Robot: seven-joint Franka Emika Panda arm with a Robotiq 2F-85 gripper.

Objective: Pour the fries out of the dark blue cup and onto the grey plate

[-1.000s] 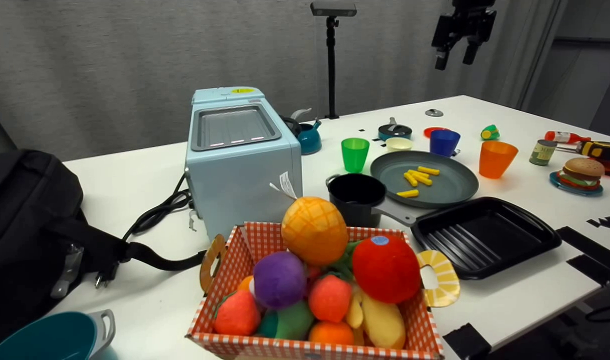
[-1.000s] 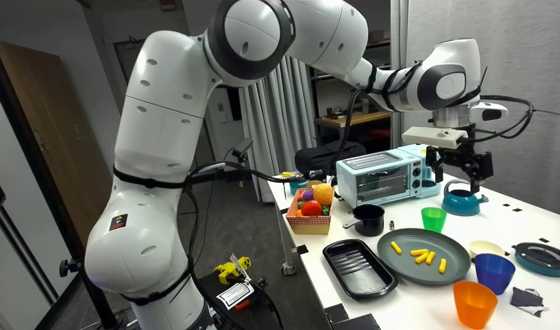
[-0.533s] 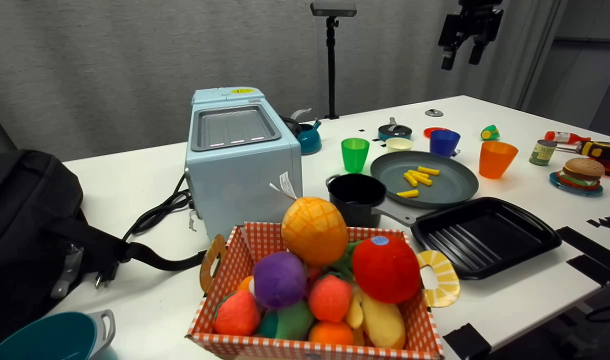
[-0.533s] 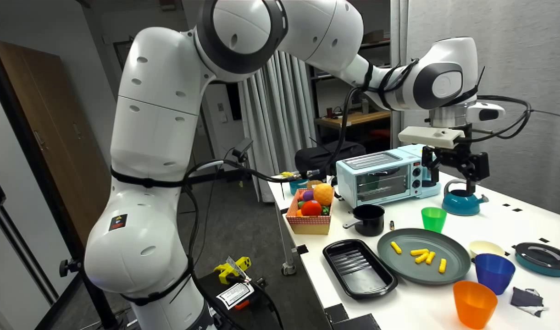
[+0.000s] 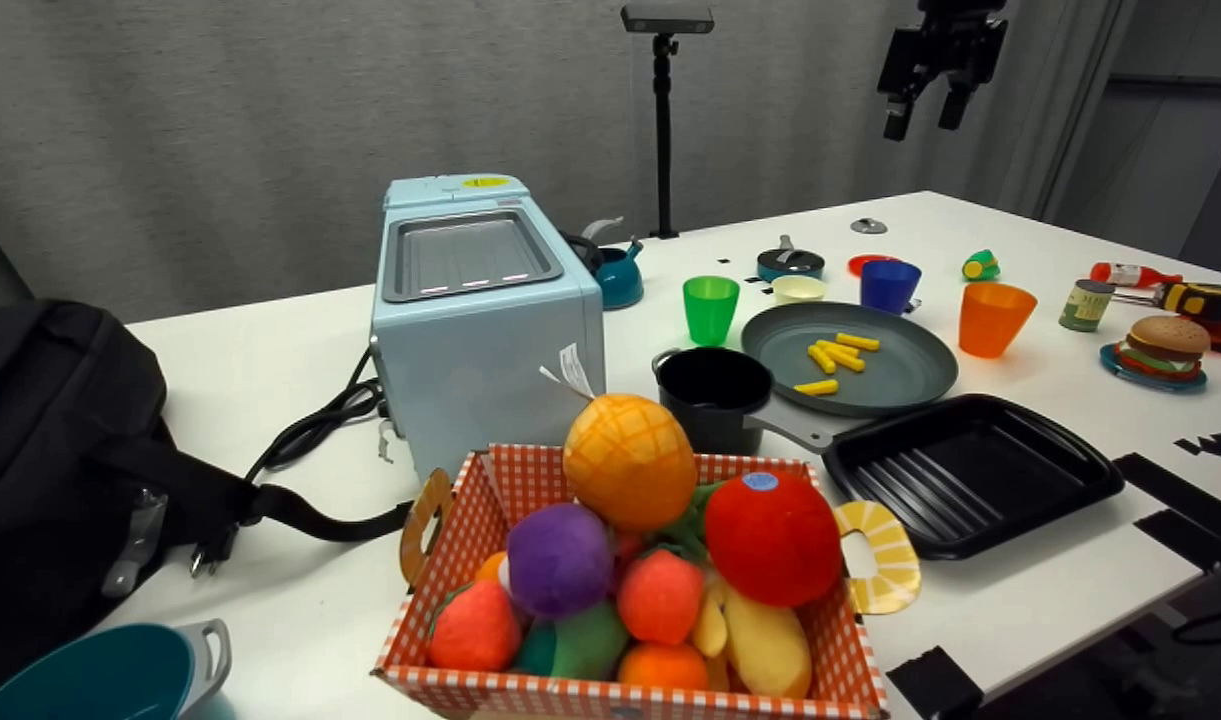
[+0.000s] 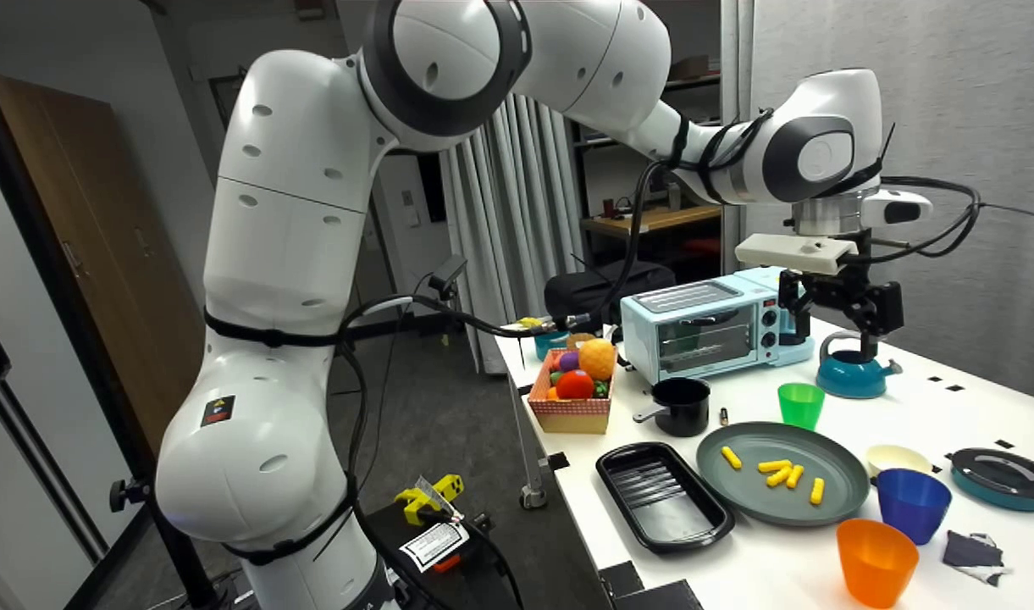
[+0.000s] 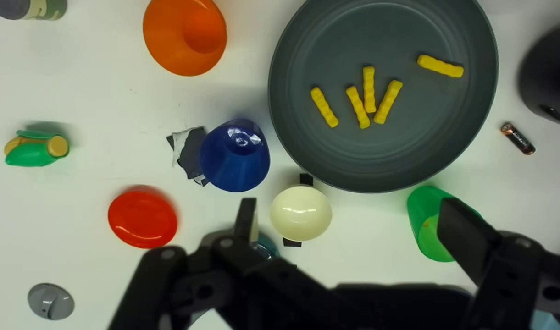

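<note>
Plainly, pincer (image 5: 925, 120): spread, holding nothing
Dark blue cup (image 7: 235, 156): upright below the pincer; likely light, slick, slightly flexible; grip gently across opposite walls
Fries (image 7: 369, 89): below too, on the grey plate (image 7: 422, 110)

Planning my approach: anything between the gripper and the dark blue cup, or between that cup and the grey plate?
Nothing visible blocks either. The open gripper hangs well above the low cream bowl, which sits near the dark blue cup; a narrow gap separates cup from the grey plate, where the fries already lie.
</note>
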